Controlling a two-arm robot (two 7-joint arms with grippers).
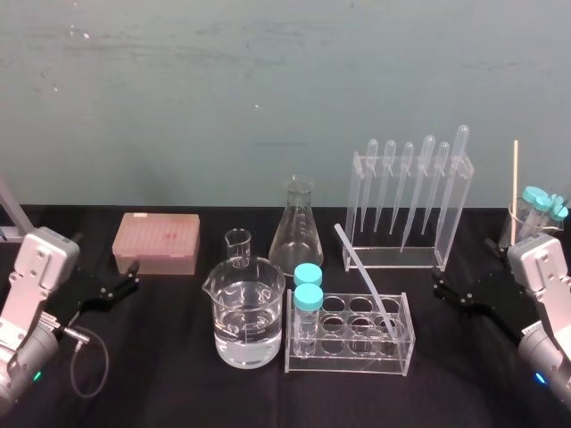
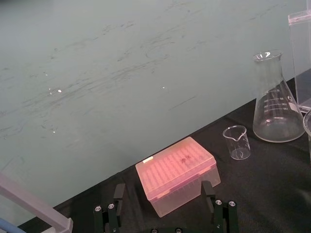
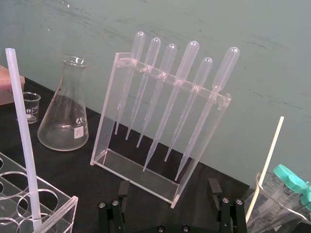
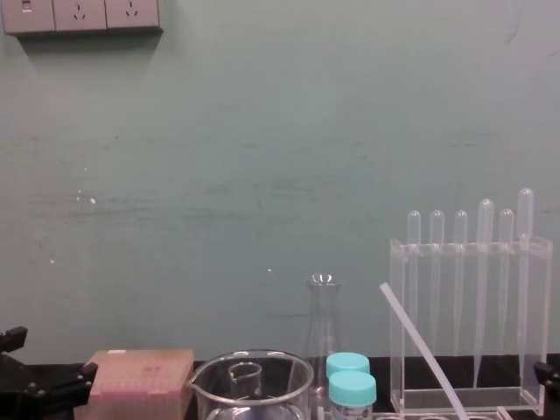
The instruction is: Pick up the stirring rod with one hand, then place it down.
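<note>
Stirring rod (image 1: 364,278) leans in the rack (image 1: 357,357); pinch its top with your right tool (image 1: 442,290) (wide, like the left tool (image 1: 132,278) by the box (image 1: 156,242))

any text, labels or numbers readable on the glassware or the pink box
Nothing reads for certain.
Clear glass conical flask: printed scale marks and a white patch, too blurred to read.
Small clear glass beaker: faint print, too small to read.
Pink lidded plastic box: dark marks on the lid, unreadable.
</note>
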